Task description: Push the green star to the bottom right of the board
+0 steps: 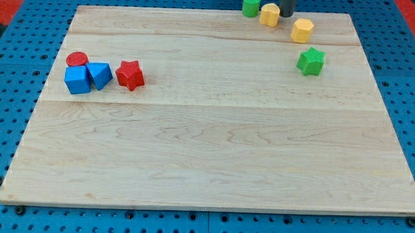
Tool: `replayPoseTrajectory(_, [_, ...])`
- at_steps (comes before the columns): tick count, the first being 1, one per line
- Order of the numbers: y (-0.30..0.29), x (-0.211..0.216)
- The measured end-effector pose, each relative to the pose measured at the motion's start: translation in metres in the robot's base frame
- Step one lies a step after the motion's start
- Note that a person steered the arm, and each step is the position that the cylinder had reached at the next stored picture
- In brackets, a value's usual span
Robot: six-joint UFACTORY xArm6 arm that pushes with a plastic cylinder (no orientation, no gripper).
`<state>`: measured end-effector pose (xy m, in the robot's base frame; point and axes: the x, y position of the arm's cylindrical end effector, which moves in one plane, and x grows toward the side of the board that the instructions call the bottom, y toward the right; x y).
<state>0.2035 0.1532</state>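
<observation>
green star [310,61] sits in the upper right part of the wooden surface [213,165], well apart from the bottom right corner it has to reach; it lies flat, free of all neighbours, just below and to the right of a yellow block [302,30], hexagonal by the look of it; a second yellow block [269,14] and a green cylinder [251,4] stand further up and left along the top edge.

handling, as a judgement: small, rigid, probably light; likely to slide easily on the smooth wood; its points make it prone to spin if pushed off-centre; no hold is possible here, only a push; best contact looks like its upper left side, in a notch between two points, so the force runs through the middle toward the bottom right.

tool: a plain dark rod with nothing to open or close, so no pinching state applies; my tip [287,15] stands at the top edge, just right of the second yellow block, well above and left of the star, not touching it.

hard to make out: rod is cut off by the view's top; whether the tip touches the yellow block beside it cannot be told; green cylinder partly cropped.

far left: red cylinder [76,59], blue cube [77,79], blue triangular block [99,75], red star [130,75], clustered, out of the way.
</observation>
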Motion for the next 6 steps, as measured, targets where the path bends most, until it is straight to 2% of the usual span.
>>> replayPoseTrajectory(2, [0.025, 0.099])
replayPoseTrajectory(3, [0.016, 0.112])
replayPoseTrajectory(4, [0.039, 0.180])
replayPoseTrajectory(5, [0.034, 0.203])
replayPoseTrajectory(6, [0.060, 0.189])
